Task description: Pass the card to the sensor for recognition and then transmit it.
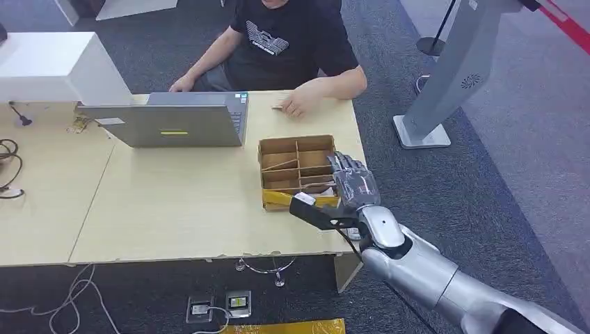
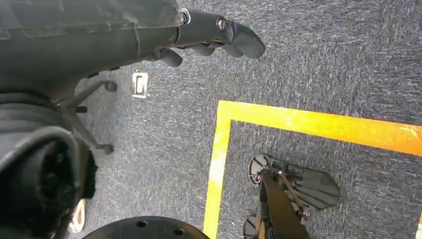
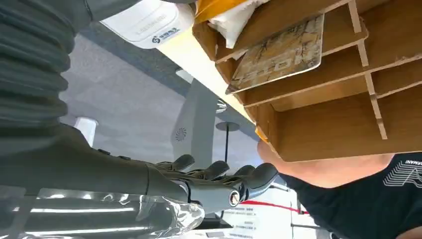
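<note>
Right hand (image 1: 353, 182) hovering at the box's (image 1: 268, 147) right wall, fingers (image 3: 219, 169) apart and holding nothing — poised, likely, to reach in. Card (image 3: 278, 52) leaning in a near compartment, not yet taken. Left hand (image 2: 219, 37) hanging over the floor — open, fingers extended, holding nothing.

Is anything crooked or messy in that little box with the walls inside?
Yes. In the wooden box, a card leans tilted against a divider instead of lying flat. The right hand hovers at the box's edge, holding nothing.
</note>
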